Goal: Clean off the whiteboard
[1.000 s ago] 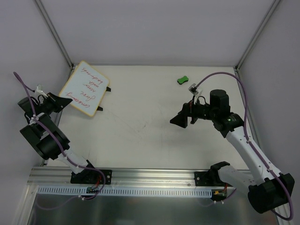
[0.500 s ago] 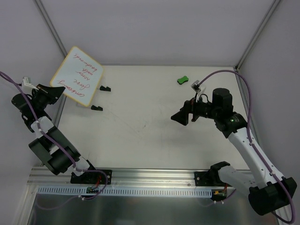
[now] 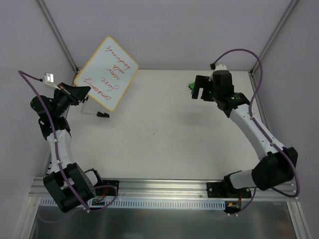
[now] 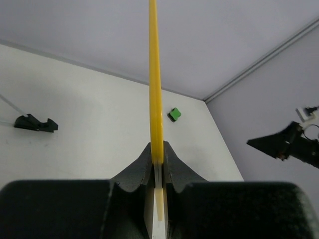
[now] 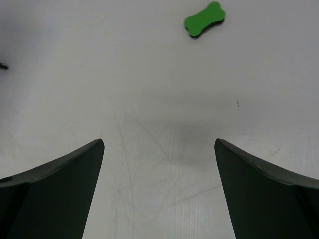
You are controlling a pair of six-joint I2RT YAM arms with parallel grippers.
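The whiteboard (image 3: 107,72) has a yellow frame and red writing. My left gripper (image 3: 80,92) is shut on its lower left edge and holds it tilted in the air above the table's back left. In the left wrist view the board's yellow edge (image 4: 155,74) runs straight up from between the shut fingers of the left gripper (image 4: 156,149). The green bone-shaped eraser (image 3: 192,85) lies on the table at the back right. It also shows in the right wrist view (image 5: 204,20) and the left wrist view (image 4: 174,114). My right gripper (image 3: 199,92) is open and empty, high above the table, still short of the eraser (image 5: 159,144).
A black stand foot (image 3: 102,114) lies on the table below the raised board, also seen in the left wrist view (image 4: 35,123). Grey walls and metal frame posts (image 3: 57,35) enclose the table on three sides.
My left gripper has lifted the whiteboard off the table, up and to the right. My right gripper has swung from mid-table back toward the green eraser.
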